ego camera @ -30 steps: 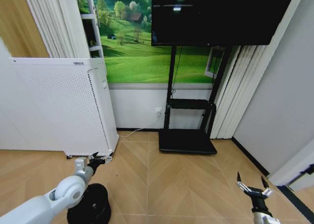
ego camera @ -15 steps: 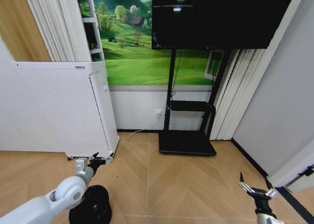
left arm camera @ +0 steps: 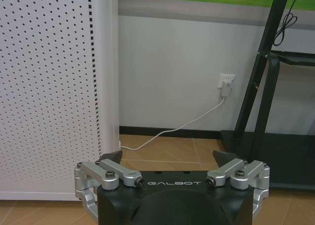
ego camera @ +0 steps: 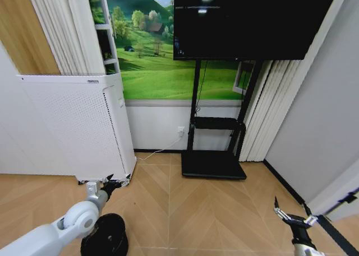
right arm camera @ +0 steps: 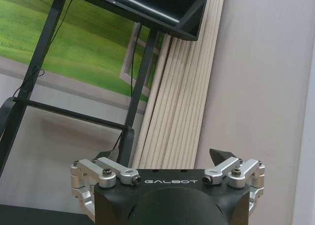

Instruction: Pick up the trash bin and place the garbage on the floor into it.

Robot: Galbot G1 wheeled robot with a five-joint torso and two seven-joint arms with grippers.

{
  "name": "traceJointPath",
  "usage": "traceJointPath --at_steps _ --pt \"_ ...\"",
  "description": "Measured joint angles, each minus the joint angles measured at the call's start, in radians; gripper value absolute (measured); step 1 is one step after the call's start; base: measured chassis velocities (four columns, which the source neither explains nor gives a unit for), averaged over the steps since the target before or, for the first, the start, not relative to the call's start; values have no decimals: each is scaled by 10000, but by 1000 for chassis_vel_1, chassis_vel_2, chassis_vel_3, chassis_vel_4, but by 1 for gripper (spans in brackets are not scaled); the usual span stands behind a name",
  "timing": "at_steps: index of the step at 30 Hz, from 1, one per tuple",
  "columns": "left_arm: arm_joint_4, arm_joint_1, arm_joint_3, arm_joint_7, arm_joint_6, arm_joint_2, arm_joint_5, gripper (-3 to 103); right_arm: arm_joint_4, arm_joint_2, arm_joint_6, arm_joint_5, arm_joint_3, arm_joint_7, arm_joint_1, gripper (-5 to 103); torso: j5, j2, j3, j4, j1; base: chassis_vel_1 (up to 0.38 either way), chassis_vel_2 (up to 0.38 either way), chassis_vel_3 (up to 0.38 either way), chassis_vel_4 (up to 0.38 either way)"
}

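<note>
The trash bin (ego camera: 104, 237), small, round and black, stands on the floor (ego camera: 207, 211) at the head view's lower left, partly behind my left forearm. My left gripper (ego camera: 114, 184) hangs open above and beyond the bin, close to the white cabinet's lower corner. In the left wrist view the left gripper (left arm camera: 167, 157) has its fingers spread with nothing between them. My right gripper (ego camera: 291, 214) is open low on the right, over bare floor. The right wrist view shows the right gripper (right arm camera: 163, 156) facing the wall, holding nothing. The garbage is out of view.
A tall white perforated cabinet (ego camera: 73, 124) stands at the left against the wall. A black TV stand (ego camera: 213, 163) with a flat base sits ahead. A white cable (left arm camera: 177, 131) runs from a wall socket along the floor. Grey walls close in on the right.
The whole head picture has shifted slightly, so the camera moved. My right gripper sits a little lower and further right in the view. The left arm holds its pose.
</note>
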Motion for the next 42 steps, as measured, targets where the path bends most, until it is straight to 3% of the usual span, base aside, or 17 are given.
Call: traceJointPath --at_steps 21,27,42 --pt "-105 96 -47 -121 4 -57 46 100 29 122 87 -276 122 -3 -163 100 0 887 524 0 361 0 0 0 0" --pt "-1 132 -23 -204 -72 -167 606 100 20 119 89 -282 130 -10 -170 100 0 1180 695 0 479 0 0 0 0" --pt "23 233 5 -241 -314 -294 806 100 31 225 68 -447 123 134 -154 100 -1 1239 731 -1 511 0 0 0 0"
